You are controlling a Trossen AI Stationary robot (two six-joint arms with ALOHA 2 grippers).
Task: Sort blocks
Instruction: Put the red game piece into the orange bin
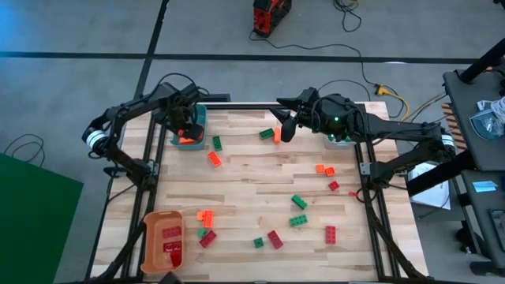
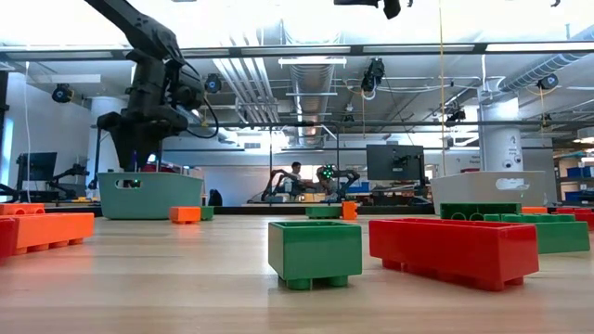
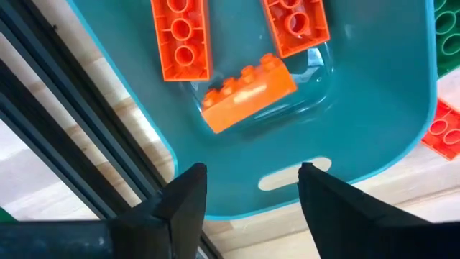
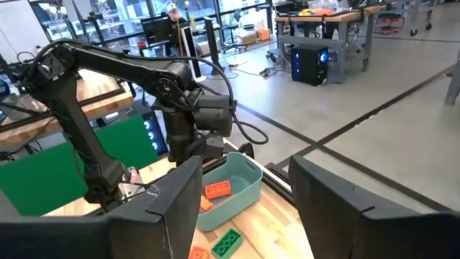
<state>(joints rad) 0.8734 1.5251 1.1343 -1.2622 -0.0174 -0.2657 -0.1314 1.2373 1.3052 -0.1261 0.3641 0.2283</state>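
Three orange blocks (image 3: 248,93) lie inside the teal bin (image 3: 374,108) at the bench's far left corner, two flat with studs down and one tipped on its side. Several red blocks (image 1: 171,248) sit in the orange bin (image 1: 150,237) at the near left corner. Most of the rest are scattered loose on the wooden bench (image 1: 252,173): a green block (image 1: 216,143) and an orange one just beside the teal bin, a green and orange pair near the far middle, and a mix of red, green and orange across the near half.

These blocks look light, hard and smooth-sided, so they should slide or tip if nudged. Taking one across its two long flat sides, low on the body and below the studs, seems the surest hold; a pinch over the studs would likely slip.

Directly above the teal bin hangs the left tool (image 3: 248,191), its fingers spread apart with nothing between them. Above the far middle of the bench hovers the right tool (image 4: 244,194), also spread and empty, near the green and orange pair, though how close it sits to them is hard to judge.
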